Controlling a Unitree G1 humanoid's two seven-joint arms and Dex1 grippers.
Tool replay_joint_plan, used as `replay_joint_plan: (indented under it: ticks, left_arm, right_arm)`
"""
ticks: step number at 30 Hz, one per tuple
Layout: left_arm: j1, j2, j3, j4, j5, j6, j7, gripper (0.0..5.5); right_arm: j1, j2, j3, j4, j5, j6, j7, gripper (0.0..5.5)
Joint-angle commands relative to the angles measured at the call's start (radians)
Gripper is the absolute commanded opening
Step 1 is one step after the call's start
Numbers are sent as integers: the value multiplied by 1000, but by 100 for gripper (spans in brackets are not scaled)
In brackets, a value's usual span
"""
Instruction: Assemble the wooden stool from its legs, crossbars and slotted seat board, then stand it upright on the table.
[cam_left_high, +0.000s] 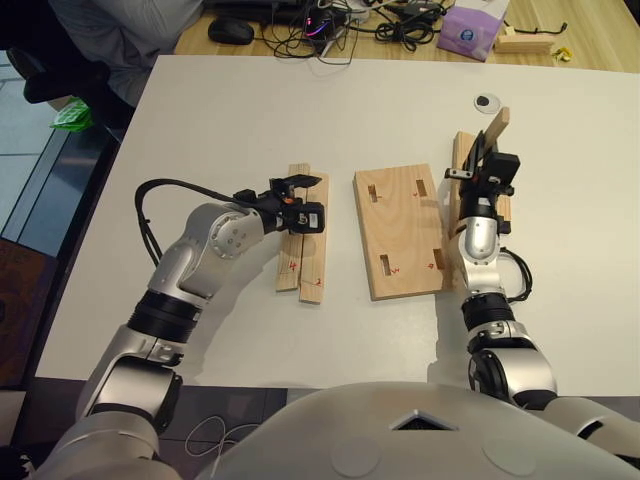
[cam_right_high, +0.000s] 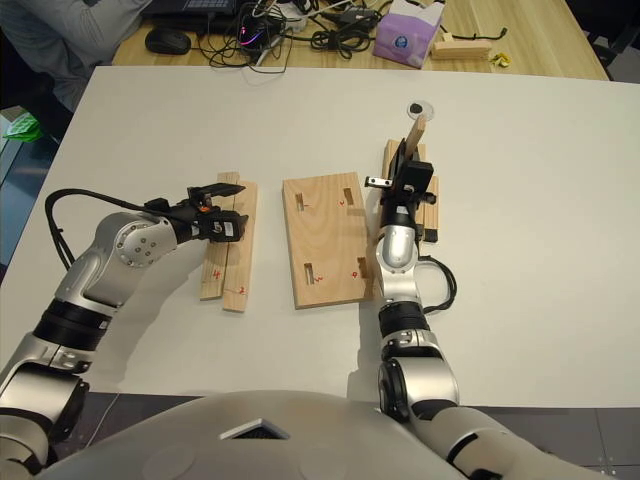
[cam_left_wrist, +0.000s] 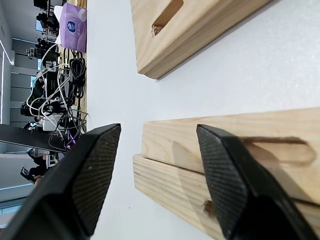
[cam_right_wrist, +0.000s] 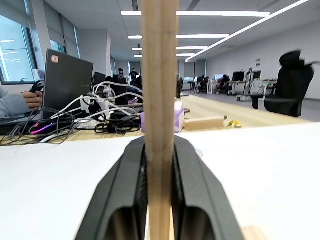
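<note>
Your right wrist camera settles it: the right gripper is clamped on a wooden stick. From the head you see the seat board lying flat mid-table, and your left gripper partly open over two paired wooden bars beside it.

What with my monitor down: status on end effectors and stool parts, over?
Left end effector open over paired wood bars. Right end effector shut on stick, tilted up. Seat board flat between arms, slots up. Small round disc beyond, apart.
</note>
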Motion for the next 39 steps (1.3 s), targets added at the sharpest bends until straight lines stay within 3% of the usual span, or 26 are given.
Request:
replay_joint_plan:
  ticks: [1, 27, 39]
  left_arm:
    - [26, -6, -12, -33, -9, 20, -12, 281]
    - [62, -17, -17, -39, -12, 67, 15, 281]
    - [82, -25, -29, -45, -9, 86, 39, 281]
  right_arm:
    - [-24, 20, -14, 55, 25, -17, 7, 38]
    - [40, -22, 34, -4, -116, -22, -104, 38]
    - [80, -22, 38, -54, -73, 31, -40, 38]
